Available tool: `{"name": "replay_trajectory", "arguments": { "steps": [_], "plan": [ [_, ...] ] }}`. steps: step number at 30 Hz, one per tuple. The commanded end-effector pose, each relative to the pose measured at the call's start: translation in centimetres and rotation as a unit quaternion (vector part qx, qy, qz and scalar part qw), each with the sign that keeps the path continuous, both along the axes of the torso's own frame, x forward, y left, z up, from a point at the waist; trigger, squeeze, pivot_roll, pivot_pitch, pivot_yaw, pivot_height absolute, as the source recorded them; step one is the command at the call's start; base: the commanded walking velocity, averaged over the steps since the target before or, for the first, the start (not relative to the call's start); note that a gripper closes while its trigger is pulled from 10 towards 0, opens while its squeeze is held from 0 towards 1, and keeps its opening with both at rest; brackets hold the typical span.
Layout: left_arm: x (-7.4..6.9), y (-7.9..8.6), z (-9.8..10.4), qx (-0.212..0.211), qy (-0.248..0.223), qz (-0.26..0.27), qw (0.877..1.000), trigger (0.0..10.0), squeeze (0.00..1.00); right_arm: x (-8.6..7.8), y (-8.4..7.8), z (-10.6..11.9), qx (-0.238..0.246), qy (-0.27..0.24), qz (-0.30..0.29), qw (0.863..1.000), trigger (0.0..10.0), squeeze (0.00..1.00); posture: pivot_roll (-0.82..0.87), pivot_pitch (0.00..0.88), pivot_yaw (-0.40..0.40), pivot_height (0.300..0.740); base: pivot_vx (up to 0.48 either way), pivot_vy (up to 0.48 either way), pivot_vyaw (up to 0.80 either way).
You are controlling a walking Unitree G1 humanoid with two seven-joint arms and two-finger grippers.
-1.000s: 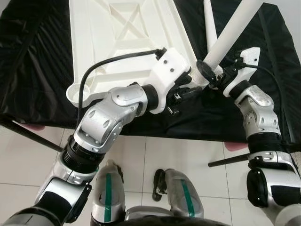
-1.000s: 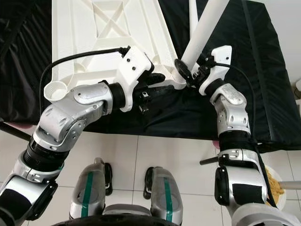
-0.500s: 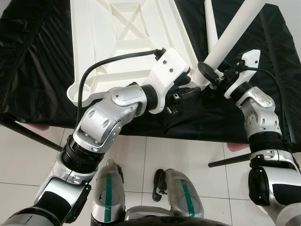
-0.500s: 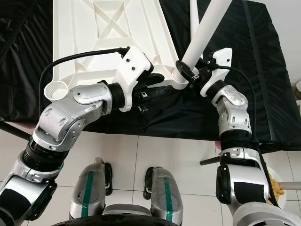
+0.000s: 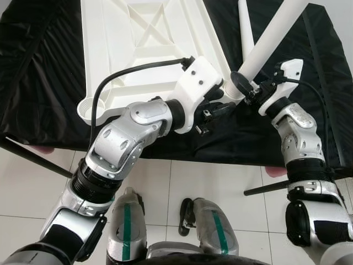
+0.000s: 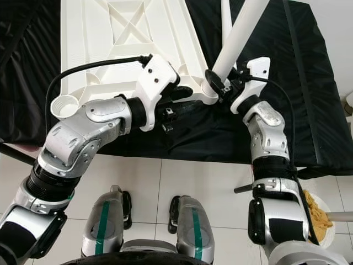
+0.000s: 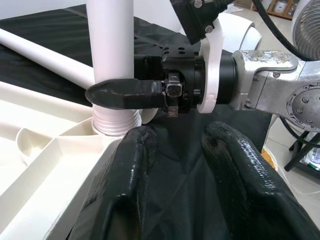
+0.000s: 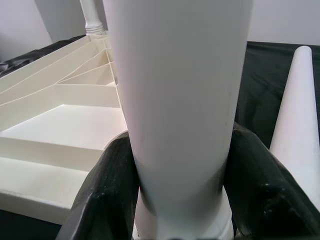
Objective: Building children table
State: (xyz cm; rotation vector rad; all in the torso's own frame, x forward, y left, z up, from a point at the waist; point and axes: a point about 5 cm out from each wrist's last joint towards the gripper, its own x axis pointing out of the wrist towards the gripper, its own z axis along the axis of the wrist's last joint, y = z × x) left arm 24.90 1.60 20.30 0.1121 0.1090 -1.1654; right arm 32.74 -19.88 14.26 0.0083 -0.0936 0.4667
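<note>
A white plastic tabletop (image 5: 143,33) lies upside down on a black cloth. My right gripper (image 5: 246,88) is shut on a white table leg (image 5: 270,38), low down near its threaded end. That end sits at the tabletop's near right corner socket (image 7: 112,122), and the leg leans up and away to the right. In the right wrist view the leg (image 8: 180,100) is clamped between the black fingers (image 8: 112,185). My left gripper (image 7: 175,140) is open over the cloth just beside that corner, one finger against the tabletop's edge.
A second loose leg (image 5: 245,25) lies on the cloth behind the held one. Another leg (image 8: 92,15) stands at a far corner. An empty round socket (image 5: 88,107) marks the near left corner. Black stand bars (image 5: 33,157) cross the tiled floor, and a white basin with a crumpled yellow cloth sits low right.
The right gripper and the leg have stayed in place at the corner socket, with the leg's tilt unchanged. The left arm has stayed put.
</note>
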Motion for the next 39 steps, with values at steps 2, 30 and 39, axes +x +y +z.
{"name": "replay_trajectory", "arguments": {
  "steps": [2,30,39],
  "plan": [
    [-0.3,-0.2,0.3,-0.003,-0.001,-0.011,1.000,10.0,0.00,-0.1,0.1,0.4,0.018,-0.015,-0.025,0.999,10.0,0.00,0.04,0.042,-0.059,0.740,0.000,0.000,0.00],
    [-0.2,-0.5,0.3,-0.003,-0.004,-0.017,1.000,10.0,0.00,-1.3,4.5,0.7,0.069,-0.018,-0.277,0.958,10.0,0.00,0.04,0.017,-0.065,0.740,0.000,0.000,0.00],
    [-0.2,-0.5,0.3,-0.003,-0.004,-0.017,1.000,10.0,0.00,-1.8,5.3,0.2,0.070,-0.008,-0.293,0.954,10.0,0.00,0.04,0.014,-0.070,0.740,0.000,0.000,0.00]
  ]
}}
